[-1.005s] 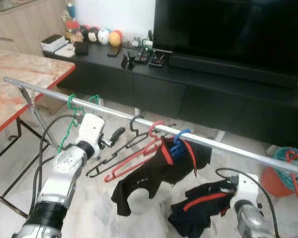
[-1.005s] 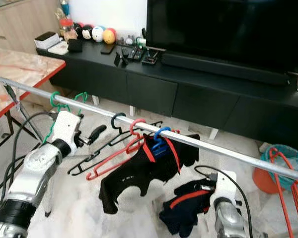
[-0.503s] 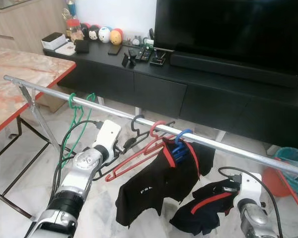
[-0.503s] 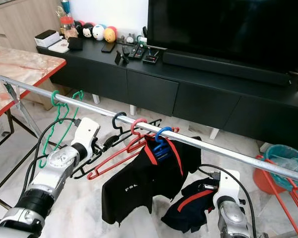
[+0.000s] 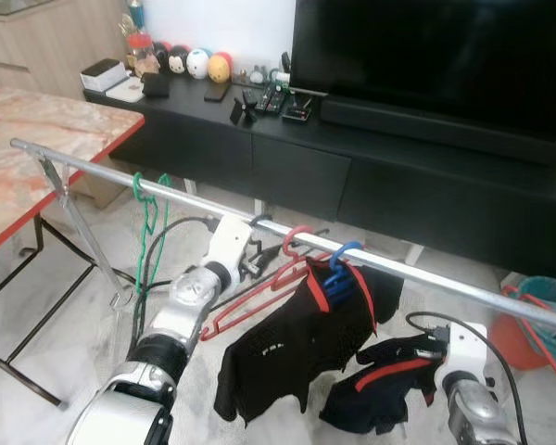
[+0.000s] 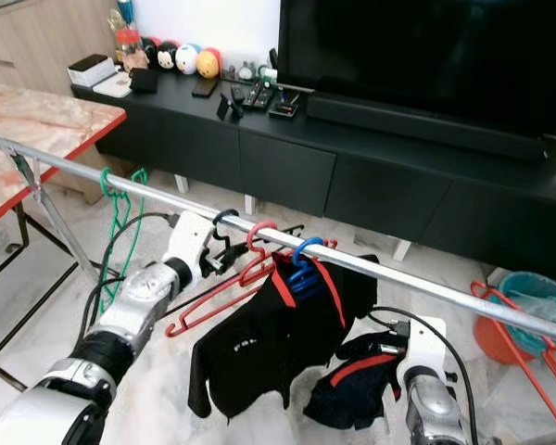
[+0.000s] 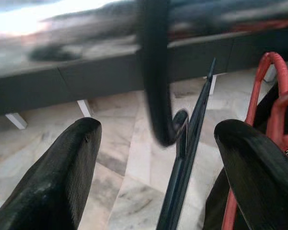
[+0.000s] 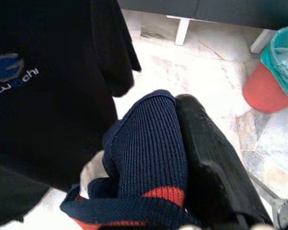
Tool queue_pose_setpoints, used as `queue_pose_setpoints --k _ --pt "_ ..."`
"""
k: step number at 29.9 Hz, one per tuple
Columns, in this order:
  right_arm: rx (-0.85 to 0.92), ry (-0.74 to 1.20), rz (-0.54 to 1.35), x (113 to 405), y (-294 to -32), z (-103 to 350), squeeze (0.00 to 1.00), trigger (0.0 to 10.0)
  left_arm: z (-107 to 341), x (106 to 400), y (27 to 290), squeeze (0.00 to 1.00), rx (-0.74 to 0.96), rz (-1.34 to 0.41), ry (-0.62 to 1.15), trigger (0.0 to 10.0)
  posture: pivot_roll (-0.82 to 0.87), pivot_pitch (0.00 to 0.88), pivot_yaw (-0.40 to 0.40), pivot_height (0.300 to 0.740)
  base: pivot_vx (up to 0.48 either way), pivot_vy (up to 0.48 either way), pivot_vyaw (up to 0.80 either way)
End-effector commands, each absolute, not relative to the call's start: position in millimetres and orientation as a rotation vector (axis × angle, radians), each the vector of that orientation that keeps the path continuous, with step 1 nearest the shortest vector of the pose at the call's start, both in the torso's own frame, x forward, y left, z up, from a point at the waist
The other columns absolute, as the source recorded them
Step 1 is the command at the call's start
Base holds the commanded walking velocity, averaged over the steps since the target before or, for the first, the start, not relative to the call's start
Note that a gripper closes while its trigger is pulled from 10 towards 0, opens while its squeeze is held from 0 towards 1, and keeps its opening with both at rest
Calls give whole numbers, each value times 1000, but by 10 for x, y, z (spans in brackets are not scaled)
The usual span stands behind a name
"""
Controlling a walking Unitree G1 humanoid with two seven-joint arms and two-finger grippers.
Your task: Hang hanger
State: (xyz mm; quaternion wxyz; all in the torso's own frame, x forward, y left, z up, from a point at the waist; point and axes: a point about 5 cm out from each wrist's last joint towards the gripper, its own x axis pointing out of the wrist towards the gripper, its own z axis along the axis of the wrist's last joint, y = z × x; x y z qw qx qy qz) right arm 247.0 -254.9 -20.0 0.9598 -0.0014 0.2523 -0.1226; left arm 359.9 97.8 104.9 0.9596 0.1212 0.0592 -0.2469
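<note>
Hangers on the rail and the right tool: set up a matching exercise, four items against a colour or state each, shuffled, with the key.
Items
1. Hanger nearest the table
2. Hanger at the left tool
3. Hanger carrying the black shirt
4. Right tool

Descriptions
A. Blue
B. Shut on a dark garment with red trim
C. Green
D. Black, hook over the rail

Pairs: 1-C, 2-D, 3-A, 4-B

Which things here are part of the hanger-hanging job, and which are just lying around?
Job: black hanger, metal rail, left gripper open around its hook, right gripper gripping a dark garment.

Lying about: TV, remotes, toy balls, bin, green hangers.
</note>
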Motion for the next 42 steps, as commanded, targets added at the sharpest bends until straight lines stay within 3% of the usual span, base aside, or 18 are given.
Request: queue_pose_setpoints --k 1,3,4,5,42 --pt "-4 504 -257 2483 -2573 -181 0 10000 1051 3625 936 0 271 -495 113 10000 12 0 -51 740 0 0 0" --pt "-5 505 -255 2483 -2574 -181 0 10000 1032 3628 928 0 274 -483 118 10000 12 0 -50 740 0 0 0" --pt "-6 505 -256 2482 -2575 -181 0 10000 1017 3627 927 0 271 -471 122 3216 12 0 -50 740 0 0 0" --pt "-5 504 -258 2483 -2576 -180 0 10000 1001 3618 914 0 270 -469 123 0 10 0 -48 740 0 0 0" --pt "5 510 -253 2480 -2527 -201 0 10000 985 3616 806 0 243 -500 104 0 8 0 -41 740 0 0 0"
